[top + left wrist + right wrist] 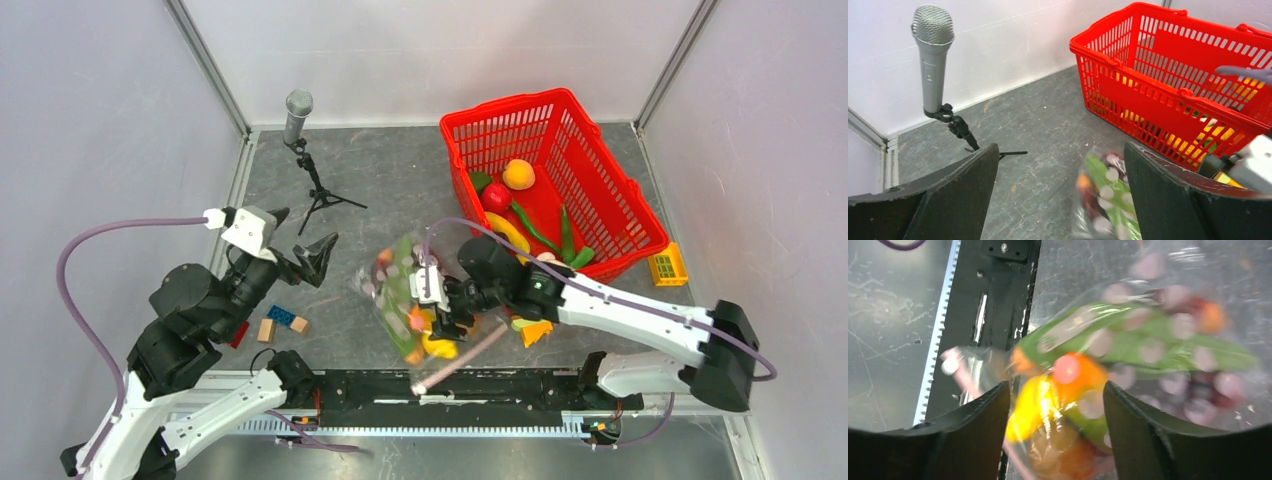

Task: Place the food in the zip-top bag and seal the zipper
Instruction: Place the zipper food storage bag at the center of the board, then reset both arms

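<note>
The zip-top bag (pixel 405 300), clear with pale dots, is falling to the table, just released by my right gripper, holding food in green, orange, yellow and dark red. Its pink zipper (pixel 460 362) strip points toward the near rail. My right gripper (pixel 440 305) sits over the bag's near end. In the right wrist view its jaws stand apart around the blurred bag (pixel 1128 340), with a yellow piece (pixel 1030 405) between them and the zipper (pixel 955 365) at left. My left gripper (pixel 305 240) is wide open left of the bag and holds nothing; the bag (pixel 1105 200) shows by its right finger. More food (pixel 518 174) lies in the basket.
A red mesh basket (pixel 600 170) stands at the back right, also seen in the left wrist view (pixel 1158 95). A microphone on a small tripod (pixel 298 105) stands back left. Building blocks (pixel 280 320) lie near the left arm. A yellow crate (pixel 667 265) and an orange piece (pixel 533 332) sit by the basket.
</note>
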Available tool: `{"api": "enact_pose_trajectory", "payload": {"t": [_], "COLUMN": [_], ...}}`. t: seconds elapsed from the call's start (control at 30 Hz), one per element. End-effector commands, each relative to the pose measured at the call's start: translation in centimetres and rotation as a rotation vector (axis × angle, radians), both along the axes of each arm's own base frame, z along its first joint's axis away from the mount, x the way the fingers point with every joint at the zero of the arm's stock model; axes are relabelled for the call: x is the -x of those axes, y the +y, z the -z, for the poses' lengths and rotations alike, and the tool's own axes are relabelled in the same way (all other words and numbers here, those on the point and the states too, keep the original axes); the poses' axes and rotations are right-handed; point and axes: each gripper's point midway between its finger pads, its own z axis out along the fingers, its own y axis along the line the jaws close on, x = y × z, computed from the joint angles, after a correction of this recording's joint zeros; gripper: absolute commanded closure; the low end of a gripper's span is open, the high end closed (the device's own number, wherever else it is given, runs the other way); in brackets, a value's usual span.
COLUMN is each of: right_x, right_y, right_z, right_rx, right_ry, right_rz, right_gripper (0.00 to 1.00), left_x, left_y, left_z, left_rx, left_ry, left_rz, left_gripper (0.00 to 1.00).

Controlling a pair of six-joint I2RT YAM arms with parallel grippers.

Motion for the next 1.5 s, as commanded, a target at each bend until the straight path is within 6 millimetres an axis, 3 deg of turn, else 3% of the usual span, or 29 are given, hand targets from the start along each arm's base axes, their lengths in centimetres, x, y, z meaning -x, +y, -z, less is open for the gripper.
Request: {"api": "enact_pose_trajectory", "payload": {"t": [0.0, 0.17, 0.3, 0.4, 0.53, 0.6, 0.8, 0.97, 1.1, 1.27, 1.47], "right_x": [-0.1, -3.4, -7.0, -9.9, -12.8, -14.0, -17.7, -18.9, -17.5, -16.0, -16.1], "right_y": [-0.1, -2.6, -6.4, -10.0, -14.4, -16.4, -20.4, -22.3, -22.3, -24.5, -24.8], "right_z": [-7.6, -13.6, -16.3, -16.7, -15.7, -15.1, -15.2, -15.1, -15.2, -14.5, -13.9], "right_rx": [-0.265, -0.489, -0.601, -0.609, -0.520, -0.458, -0.460, -0.415, -0.461, -0.579, -0.558], "right_ry": [-0.130, -0.248, -0.316, -0.354, -0.382, -0.384, -0.307, -0.286, -0.251, -0.225, -0.218], "right_rz": [0.029, 0.314, 0.627, 0.896, 1.222, 1.353, 1.446, 1.448, 1.406, 1.513, 1.540], "right_gripper": [0.23, 0.15, 0.13, 0.09, 0.05, 0.04, 0.02, 0.02, 0.02, 0.02, 0.02], "left_x": [-0.8, -1.3, -2.2, -3.2, -4.6, -5.2, -7.9, -8.8, -8.6, -7.5, -7.5], "left_y": [-1.8, -3.5, -4.8, -6.0, -6.7, -6.5, -3.7, -3.9, -2.6, -1.9, -0.9], "left_z": [-0.2, 1.4, 3.8, 6.8, 10.0, 10.5, 10.9, 11.7, 10.7, 9.1, 8.1], "left_rx": [0.042, 0.032, 0.025, -0.004, -0.013, 0.012, 0.113, 0.189, 0.299, 0.322, 0.326], "left_ry": [0.018, 0.082, 0.151, 0.243, 0.357, 0.394, 0.457, 0.539, 0.486, 0.422, 0.392], "left_rz": [0.035, 0.072, 0.072, 0.060, 0.000, -0.027, -0.102, -0.073, -0.151, -0.147, -0.194], "left_gripper": [0.00, 0.00, 0.00, 0.00, 0.00, 0.00, 0.00, 0.00, 0.00, 0.00, 0.00]}}
